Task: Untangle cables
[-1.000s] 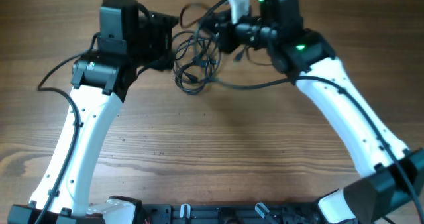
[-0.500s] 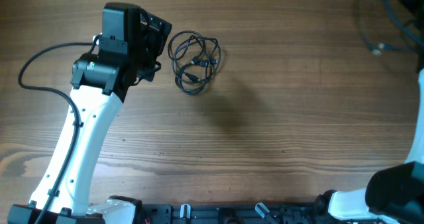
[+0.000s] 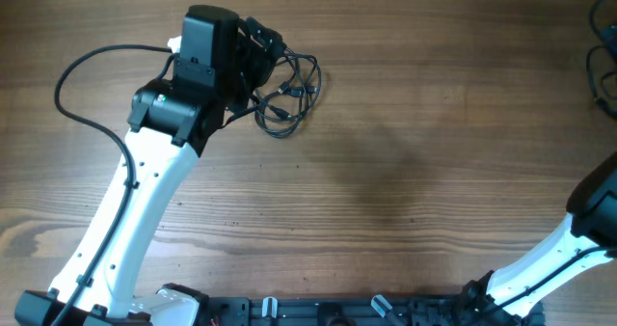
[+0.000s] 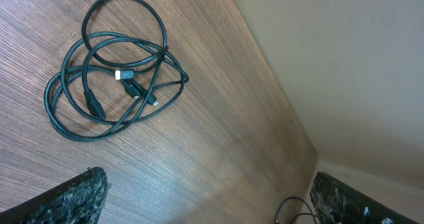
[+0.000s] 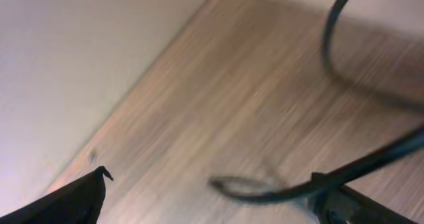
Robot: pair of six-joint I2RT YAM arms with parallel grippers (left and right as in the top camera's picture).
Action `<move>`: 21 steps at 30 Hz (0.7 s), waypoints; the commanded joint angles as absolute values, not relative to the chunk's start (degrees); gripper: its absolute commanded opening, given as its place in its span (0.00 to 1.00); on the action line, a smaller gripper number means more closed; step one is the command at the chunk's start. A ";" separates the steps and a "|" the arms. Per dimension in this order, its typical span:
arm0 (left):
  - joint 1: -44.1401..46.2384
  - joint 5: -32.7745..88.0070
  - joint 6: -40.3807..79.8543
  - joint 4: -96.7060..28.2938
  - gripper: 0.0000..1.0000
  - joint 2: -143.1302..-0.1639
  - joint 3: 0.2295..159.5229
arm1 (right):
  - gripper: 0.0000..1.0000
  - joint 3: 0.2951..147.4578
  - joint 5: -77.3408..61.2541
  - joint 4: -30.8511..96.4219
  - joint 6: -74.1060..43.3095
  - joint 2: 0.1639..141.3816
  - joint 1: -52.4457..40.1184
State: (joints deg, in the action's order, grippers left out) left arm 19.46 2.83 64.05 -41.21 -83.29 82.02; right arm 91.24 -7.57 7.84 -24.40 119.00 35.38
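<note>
Cables (image 3: 284, 96) coiled just ahead of the left gripper (image 4: 207, 184)
From the left wrist, the loose coil lies on the table (image 3: 405, 172) forward and left of the jaws, which gape wide and empty; its longer axis runs diagonally. Left arm (image 3: 154, 162) leans over the coil, far nearer. Right gripper (image 5: 212, 197) is well apart from it, jaws spread, a blurred black cord (image 5: 371, 159) crossing one finger; gripped or not, I cannot tell.

Brown wood-grain bench (image 3: 415, 181) filling the overhead view, its grain running side to side, soft even light falling across it, a plain pale wall (image 4: 344, 58) rising just behind the bench's far edge, meeting the wood in a straight line.
</note>
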 commanded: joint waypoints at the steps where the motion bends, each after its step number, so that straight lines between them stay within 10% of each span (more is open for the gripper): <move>1: 19.84 1.91 57.74 -41.23 1.00 -85.19 81.97 | 1.00 93.86 -9.63 18.22 -30.37 111.98 35.11; 21: 16.01 3.33 7.18 -28.32 0.59 -109.51 81.97 | 1.00 93.23 -26.59 42.76 -17.98 98.26 15.55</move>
State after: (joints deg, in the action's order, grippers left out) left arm 15.77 3.25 15.70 -30.94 -105.95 81.97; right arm 92.82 -25.93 42.00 -19.31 99.31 15.75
